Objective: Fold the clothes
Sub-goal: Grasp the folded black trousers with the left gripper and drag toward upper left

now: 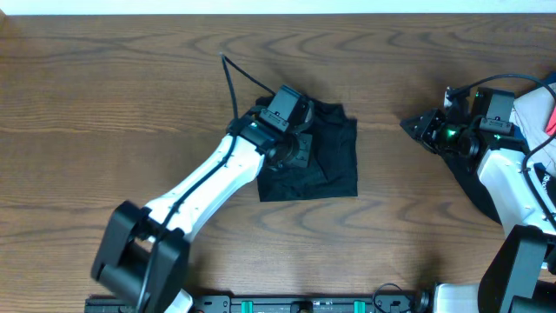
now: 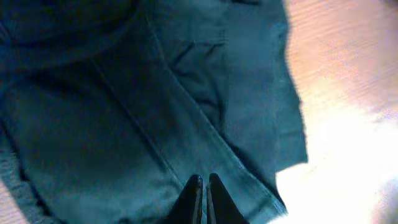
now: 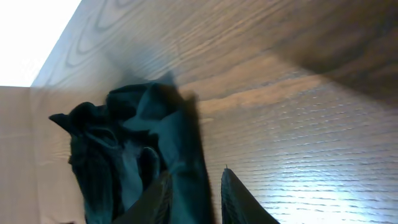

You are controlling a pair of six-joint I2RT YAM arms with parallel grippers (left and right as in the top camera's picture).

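Note:
A black garment [image 1: 330, 161] lies folded into a rough rectangle at the table's middle. My left gripper [image 1: 298, 146] is over its left part. In the left wrist view the fingers [image 2: 204, 182] are shut together on a thin fold of the black fabric [image 2: 124, 124]. A second black garment [image 1: 420, 128] lies bunched at the right, by my right gripper [image 1: 443, 132]. In the right wrist view the fingers [image 3: 194, 186] are apart. The bunched fabric [image 3: 137, 149] lies between them against the left finger, and wood shows beside the right finger. A whitish garment with pink [image 1: 537, 109] lies at the far right edge.
The wooden table [image 1: 130, 104] stretches bare to the left and front. A black cable [image 1: 239, 78] rises behind the left wrist. The table's far edge meets a white wall [image 3: 31, 31].

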